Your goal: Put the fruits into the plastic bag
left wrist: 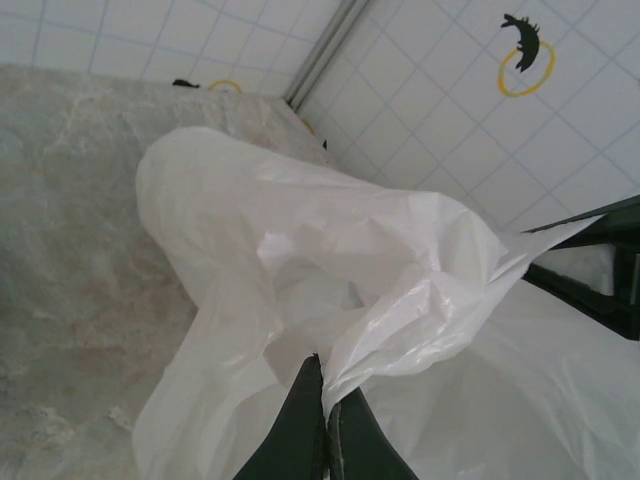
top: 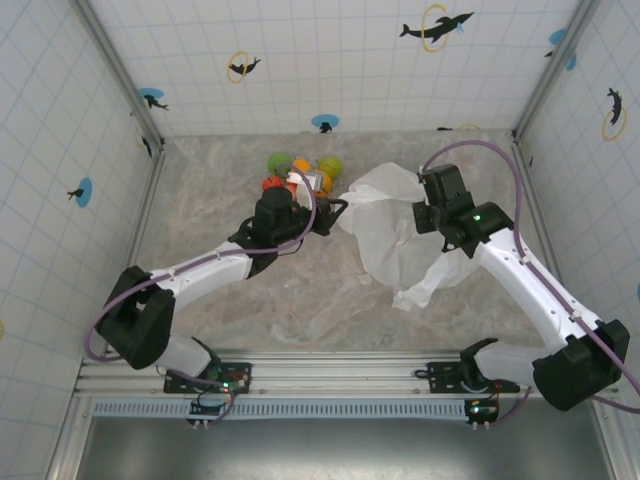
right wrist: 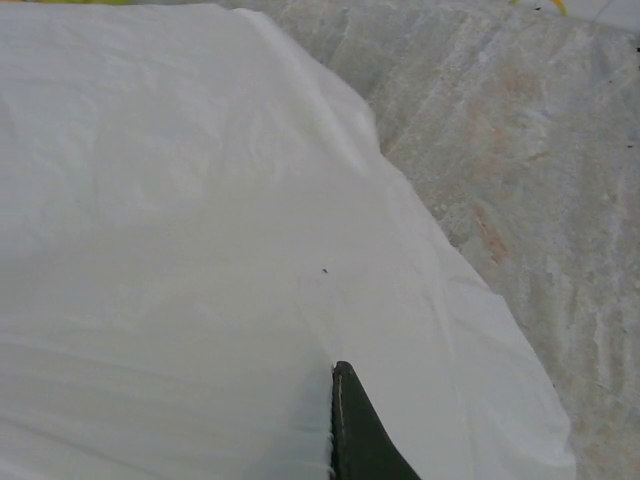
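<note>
The plastic bag, white and crinkled, is held up off the table between both arms. My left gripper is shut on its left edge; in the left wrist view the two dark fingers pinch a fold of the bag, whose mouth gapes just beyond them. My right gripper holds the bag's right side. In the right wrist view one dark finger shows, and the bag covers the other. The fruits, green, orange and red, sit clustered behind the left gripper.
The marble tabletop is bounded by tiled walls with metal corner posts. The bag's lower tail trails on the table toward the front. The right arm's dark gripper body shows past the bag in the left wrist view.
</note>
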You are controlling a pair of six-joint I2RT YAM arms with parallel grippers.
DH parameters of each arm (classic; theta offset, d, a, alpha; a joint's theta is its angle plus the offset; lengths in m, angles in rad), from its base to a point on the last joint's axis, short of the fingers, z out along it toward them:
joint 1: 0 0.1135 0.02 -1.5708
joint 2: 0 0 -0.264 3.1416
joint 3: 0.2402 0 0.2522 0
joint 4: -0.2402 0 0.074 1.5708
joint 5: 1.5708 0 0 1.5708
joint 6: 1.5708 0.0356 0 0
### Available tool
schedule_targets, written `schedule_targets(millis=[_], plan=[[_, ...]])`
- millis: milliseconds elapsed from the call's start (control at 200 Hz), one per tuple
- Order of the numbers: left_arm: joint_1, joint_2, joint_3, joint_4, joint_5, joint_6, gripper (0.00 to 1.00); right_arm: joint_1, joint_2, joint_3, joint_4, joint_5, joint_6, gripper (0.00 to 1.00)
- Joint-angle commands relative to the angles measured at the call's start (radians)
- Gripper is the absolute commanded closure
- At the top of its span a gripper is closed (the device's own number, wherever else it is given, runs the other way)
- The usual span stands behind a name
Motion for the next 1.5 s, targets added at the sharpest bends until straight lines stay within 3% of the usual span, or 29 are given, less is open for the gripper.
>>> schedule_targets(millis=[0,100,230,430,550,631,796,946,1156,1496], plan=[[0.047,0.048,0.023,-0.047,-0.048,-0.038,1.00,-0.041,-0.003,-0.025,0.017,-0.031,0.034,1.00],[0.073,0.078,0.025,-0.053,-0.038,-0.048,1.00,-0.052,-0.001,-0.042,0.053,-0.114,0.057,1.00],[0.081,0.078,0.024,-0.053,0.005,-0.041,1.00,-0.084,0.013,-0.059,0.054,-0.121,0.065,1.00],[0.086,0.019,0.005,-0.090,0.050,-0.023,0.68,-0.127,0.018,-0.093,0.078,-0.153,0.106,1.00],[0.089,-0.028,0.003,-0.144,0.064,-0.006,0.48,-0.132,0.032,-0.110,0.131,-0.250,0.149,1.00],[0.091,-0.061,-0.001,-0.188,0.064,0.017,0.38,-0.129,0.048,-0.104,0.148,-0.299,0.171,1.00],[0.109,-0.145,-0.036,-0.279,0.021,0.059,0.23,-0.133,0.053,-0.072,0.143,-0.282,0.169,1.00],[0.188,-0.138,-0.013,-0.421,-0.166,0.060,0.17,-0.145,0.061,-0.026,0.103,-0.292,0.139,1.00],[0.232,0.039,0.104,-0.631,-0.382,0.167,0.13,-0.151,0.078,0.048,0.029,-0.310,0.083,1.00],[0.245,0.268,0.277,-0.714,-0.347,0.394,0.04,-0.159,0.102,0.059,0.038,-0.329,0.054,1.00]])
